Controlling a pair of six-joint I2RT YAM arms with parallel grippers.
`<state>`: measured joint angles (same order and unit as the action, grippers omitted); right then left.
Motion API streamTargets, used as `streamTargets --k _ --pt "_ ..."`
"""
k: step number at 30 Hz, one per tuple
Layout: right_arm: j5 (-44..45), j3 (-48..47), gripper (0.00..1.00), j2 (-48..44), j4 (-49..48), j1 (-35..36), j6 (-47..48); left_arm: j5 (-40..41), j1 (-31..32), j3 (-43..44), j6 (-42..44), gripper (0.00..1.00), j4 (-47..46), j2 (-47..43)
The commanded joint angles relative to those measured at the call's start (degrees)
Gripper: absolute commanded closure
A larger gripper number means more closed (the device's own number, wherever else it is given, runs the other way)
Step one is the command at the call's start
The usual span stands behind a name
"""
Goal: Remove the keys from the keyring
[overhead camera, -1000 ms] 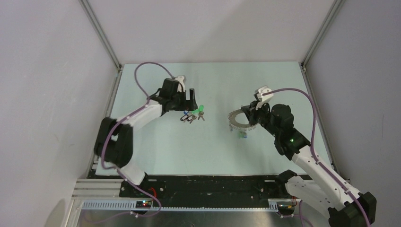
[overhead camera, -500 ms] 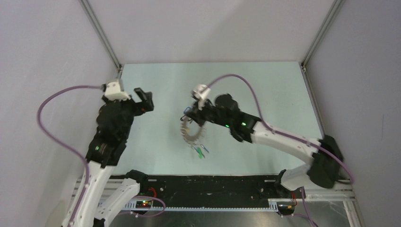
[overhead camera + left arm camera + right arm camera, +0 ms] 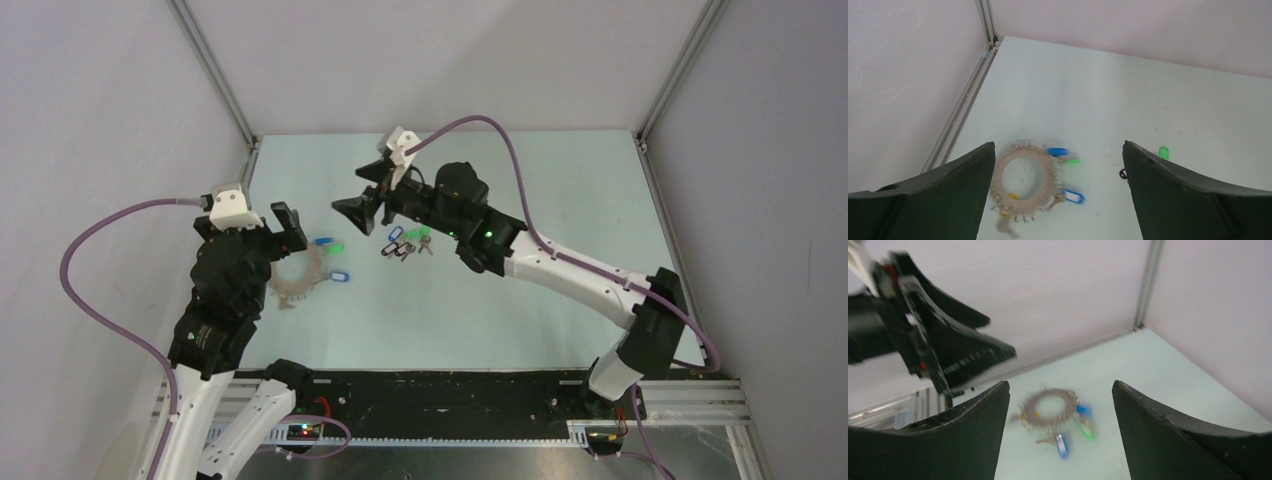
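Note:
The keyring point(image 3: 312, 270), a beige flat ring, lies on the table at the left with keys still hanging round it, among them blue-tagged keys point(image 3: 336, 276) and a green-tagged one point(image 3: 338, 247). It looks blurred in both wrist views. My left gripper point(image 3: 262, 228) hovers open above it, with the keyring point(image 3: 1049, 180) below and between its fingers, untouched. My right gripper point(image 3: 362, 192) is open and empty, raised to the right of the keyring point(image 3: 1048, 393). A small pile of loose keys point(image 3: 405, 243) lies mid-table.
The metal frame rail point(image 3: 238, 215) runs along the table's left edge, close to the left arm. The right arm point(image 3: 560, 270) stretches diagonally across the table's middle. One loose green-tagged key point(image 3: 1163, 151) shows beside the left gripper's right finger.
The right gripper carried the keyring from the right side leftwards across the table, then opened and let it go. The left arm drew back towards the near left.

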<state>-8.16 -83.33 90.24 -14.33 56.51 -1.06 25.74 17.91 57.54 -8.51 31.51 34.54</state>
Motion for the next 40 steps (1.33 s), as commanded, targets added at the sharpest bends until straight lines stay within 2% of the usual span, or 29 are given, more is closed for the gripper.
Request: streamTargets --k 1,7,10,15,21,25,31,40 --pt "3.0 7.7 0.2 -12.4 6.5 -4.4 -0.1 -0.4 -0.3 2.6 -1.3 0.0 -0.4 2.1" --pt "4.5 20.1 0.21 -26.7 18.3 -14.2 -0.5 -1.9 -0.3 3.5 -5.2 0.0 -1.8 2.4" --pt "6.9 23.5 0.2 -33.8 21.3 -18.0 -1.5 -4.3 -0.3 3.6 -6.5 0.0 -3.4 2.2" --pt "16.7 26.0 0.11 -44.0 26.8 -22.6 -7.2 -6.9 -0.3 4.3 -7.6 0.0 -5.9 3.5" --pt "25.1 26.6 0.07 -48.0 34.4 -23.3 -7.8 -10.6 -0.3 3.1 -8.9 0.0 -7.5 5.8" --pt "28.2 27.9 0.04 -50.4 39.4 -23.6 -10.2 -17.6 -0.3 -0.9 -9.8 0.0 -10.5 6.2" --pt "30.7 33.8 0.04 -55.2 38.2 -24.1 -10.7 -13.7 -0.3 -7.3 -8.2 0.0 -14.5 3.7" --pt "30.1 34.8 0.03 -54.5 37.1 -24.5 -9.8 -17.2 -0.2 -10.9 -6.0 0.0 -16.8 1.8"
